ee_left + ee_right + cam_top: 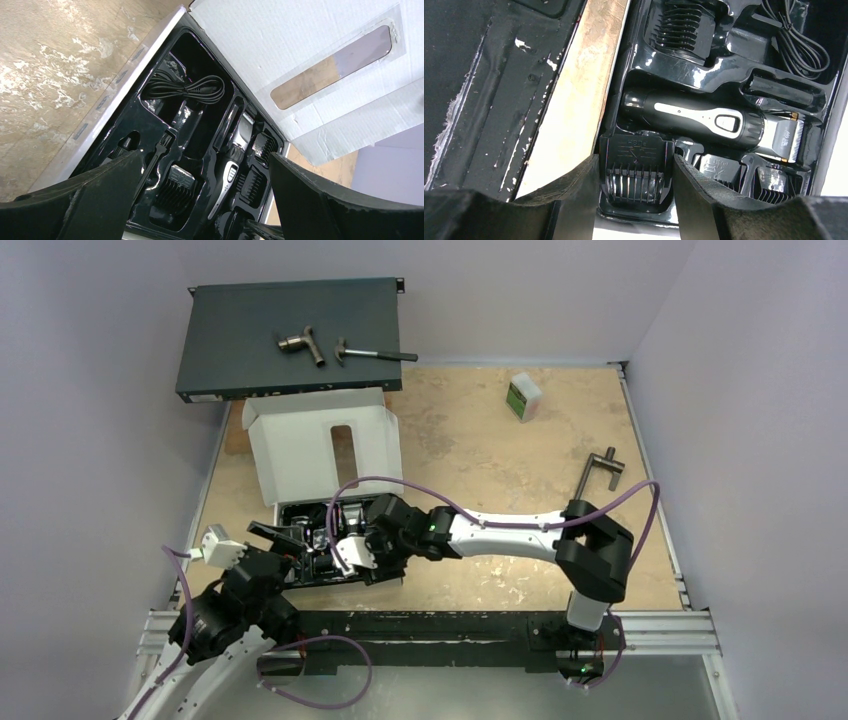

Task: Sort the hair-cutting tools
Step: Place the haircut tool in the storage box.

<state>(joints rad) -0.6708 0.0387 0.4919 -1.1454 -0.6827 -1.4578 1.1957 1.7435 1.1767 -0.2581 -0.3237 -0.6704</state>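
Tan mottled surface (480,440) carried a dark flat metal case (250,330) at far left, with a grey metal hammer (375,353) and a grey pipe fitting (302,344) on top. White cardboard box lid (300,450) stood open just near of the case. Black moulded plastic tray (200,130) lay at near left, touching the lid.

Left pincer (206,155) hung over the tray, released wide, holding nothing. Right pincer (636,162) was clenched on a small black comb attachment (636,175), at the tray's edge slot. Slim black-and-silver hair clipper (704,120) lay in its slot just beside that comb. More black combs (681,22) and a coiled black cord (796,40) sat in other slots.

Dark T-shaped metal handle (598,472) lay at right and a small white-green bottle (523,396) far right, well apart.
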